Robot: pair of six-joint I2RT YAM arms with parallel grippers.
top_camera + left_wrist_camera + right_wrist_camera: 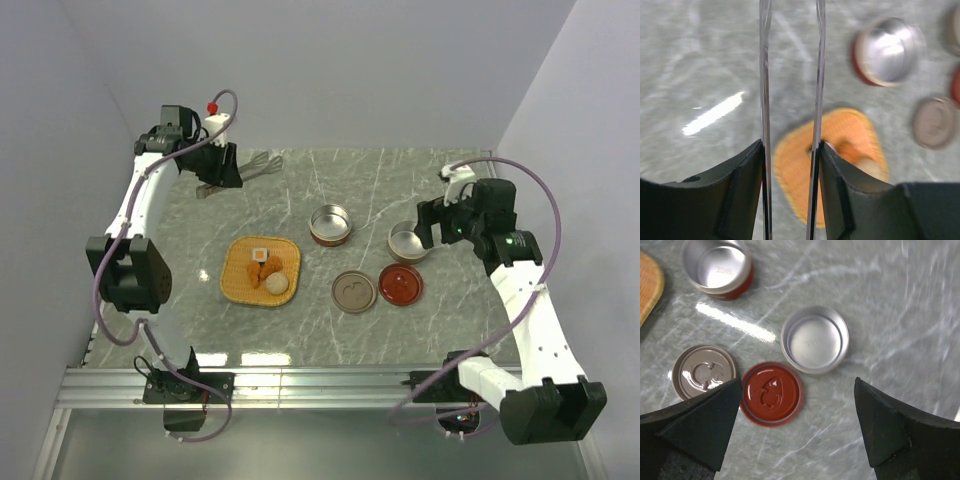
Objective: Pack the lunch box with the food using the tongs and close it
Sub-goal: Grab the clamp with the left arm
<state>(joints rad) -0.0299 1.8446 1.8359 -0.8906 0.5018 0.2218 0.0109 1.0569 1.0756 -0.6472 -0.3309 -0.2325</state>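
**Tongs pinched in my left gripper, out beyond the tray's far-left corner.**

The tongs' two thin arms run between the left fingers with a pad against each, squeezed narrow but with a gap between them. The tongs are off the table. The food sits on the tray: orange-brown nuggets in the middle, a pale ball on the near side, and a white square with a brown top on the far side. Right of the tray and slightly farther back stands the red-sided tin, with the silver tin farther right again. The grey lid and red lid lie just beside each other off the tray's near-right corner. My right gripper hangs above the silver tin and red lid, jaws spread wide and holding nothing.
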